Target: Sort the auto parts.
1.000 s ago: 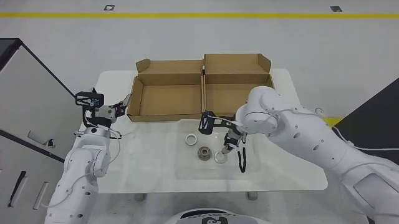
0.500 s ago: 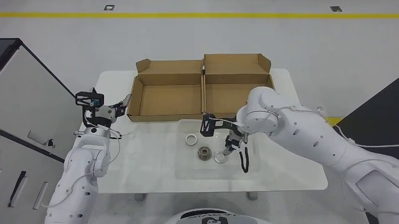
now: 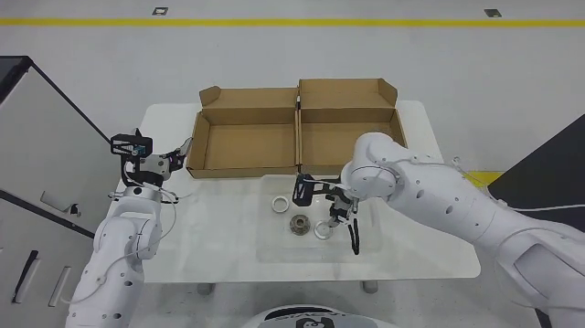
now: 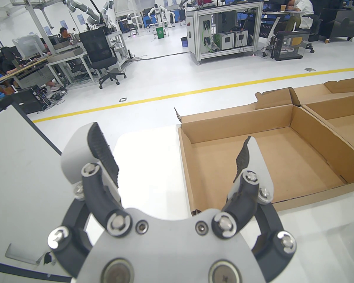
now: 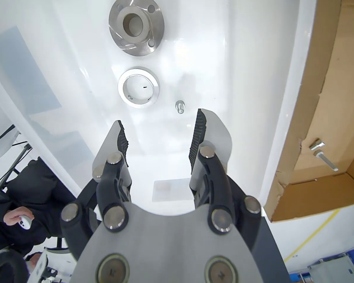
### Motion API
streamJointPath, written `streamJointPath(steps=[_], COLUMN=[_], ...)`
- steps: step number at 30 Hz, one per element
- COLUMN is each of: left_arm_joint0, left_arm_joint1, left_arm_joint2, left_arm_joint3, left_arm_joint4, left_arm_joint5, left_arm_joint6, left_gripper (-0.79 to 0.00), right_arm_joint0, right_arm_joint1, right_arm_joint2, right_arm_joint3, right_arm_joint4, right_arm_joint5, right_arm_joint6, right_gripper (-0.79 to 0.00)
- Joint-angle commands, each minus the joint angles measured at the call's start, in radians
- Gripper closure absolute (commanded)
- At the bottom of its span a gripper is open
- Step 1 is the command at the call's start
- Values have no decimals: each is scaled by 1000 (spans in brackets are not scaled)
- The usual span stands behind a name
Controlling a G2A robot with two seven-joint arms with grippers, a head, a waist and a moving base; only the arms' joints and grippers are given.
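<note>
A white table (image 3: 210,246) carries two open cardboard boxes side by side along its far half, the left box (image 3: 247,145) and the right box (image 3: 343,141), which touch along one shared wall. A shallow pale tray (image 3: 274,246) lies just near of them, at the middle of the table.

The right gripper (image 5: 158,116) is held low over the right part of the tray. Its fingers are spread and nothing is between them. The left gripper (image 4: 171,132) is held above the table's left edge, just left of the left box, with its fingers also spread wide and empty.

In the tray a steel flange (image 5: 136,27) with bolt holes lies flat. A plain metal ring (image 5: 138,87) lies just to its right, apart from it, and a second ring (image 3: 281,205) lies farther left and slightly farther back. A small bolt (image 5: 180,107) lies on the tray floor beside the plain ring, just ahead of the right gripper's fingertips and untouched by them.

Two small metal pieces (image 5: 317,144) are seen in a corner of the right box.
</note>
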Motion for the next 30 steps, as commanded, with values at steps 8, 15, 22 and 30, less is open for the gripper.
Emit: streamJointPath(steps=[8,15,22,30], left_arm_joint0=[0,0,0,0], left_arm_joint1=[0,0,0,0], left_arm_joint2=[0,0,0,0], left_arm_joint3=[0,0,0,0], left_arm_joint4=[0,0,0,0], left_arm_joint5=[0,0,0,0], left_arm_joint6=[0,0,0,0], left_gripper=[-785,-785,-785,-785], right_arm_joint0=[15,24,27,28], right_arm_joint1=[-37,-59,-72,-84], right_arm_joint2=[-45,-63,-69,-76], right_arm_joint3=[88,137,164,185], right_arm_joint4=[1,4,-2,-18], right_arm_joint5=[-2,-1,2,10], right_arm_joint6=[-4,-6,-12,-11], right_gripper=[-403,-379,-357,-345])
